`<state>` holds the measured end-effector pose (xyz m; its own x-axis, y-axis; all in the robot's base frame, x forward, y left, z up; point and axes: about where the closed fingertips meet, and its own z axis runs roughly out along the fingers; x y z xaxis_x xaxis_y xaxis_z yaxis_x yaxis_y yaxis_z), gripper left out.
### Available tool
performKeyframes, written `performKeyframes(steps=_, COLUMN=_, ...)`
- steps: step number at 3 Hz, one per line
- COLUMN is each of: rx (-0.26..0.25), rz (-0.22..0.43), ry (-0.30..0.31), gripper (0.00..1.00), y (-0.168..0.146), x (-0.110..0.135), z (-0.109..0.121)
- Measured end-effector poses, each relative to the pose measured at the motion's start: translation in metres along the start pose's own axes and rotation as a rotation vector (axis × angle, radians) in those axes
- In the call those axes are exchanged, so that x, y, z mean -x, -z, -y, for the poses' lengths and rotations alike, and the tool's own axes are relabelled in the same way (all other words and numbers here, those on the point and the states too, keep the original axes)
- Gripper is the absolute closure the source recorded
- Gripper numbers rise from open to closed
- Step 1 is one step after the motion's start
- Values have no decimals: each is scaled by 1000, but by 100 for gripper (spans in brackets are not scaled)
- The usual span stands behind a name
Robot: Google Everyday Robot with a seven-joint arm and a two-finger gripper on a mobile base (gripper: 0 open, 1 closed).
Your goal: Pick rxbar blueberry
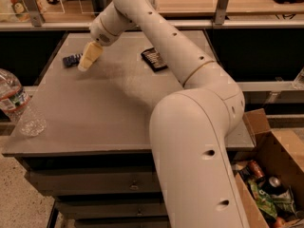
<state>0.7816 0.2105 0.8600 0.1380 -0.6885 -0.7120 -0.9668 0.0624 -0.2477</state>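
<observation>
Presumably light, thin and slick-wrapped, the small dark-blue rxbar blueberry (71, 59) lies far left on the grey table (109, 113). The cream gripper (89, 57) is just beside it; open or closed cannot be told. Recommend pinching across its narrow width.

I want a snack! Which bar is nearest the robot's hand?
The small dark blue wrapped bar, right beside the cream gripper; the black-wrapped bar lies farther away.

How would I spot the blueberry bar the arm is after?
Start at the grey table and go to its far left part. There, just left of the robot's cream gripper, lies the rxbar blueberry, small and flat. Its wrapper is dark blue, while the other bar, farther right, is black.
</observation>
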Motion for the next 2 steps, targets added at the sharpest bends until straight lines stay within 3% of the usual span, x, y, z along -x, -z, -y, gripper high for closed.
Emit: performKeyframes(steps=2, rx=-51, rz=20, ry=41, gripper=0, y=-20, x=1, z=5)
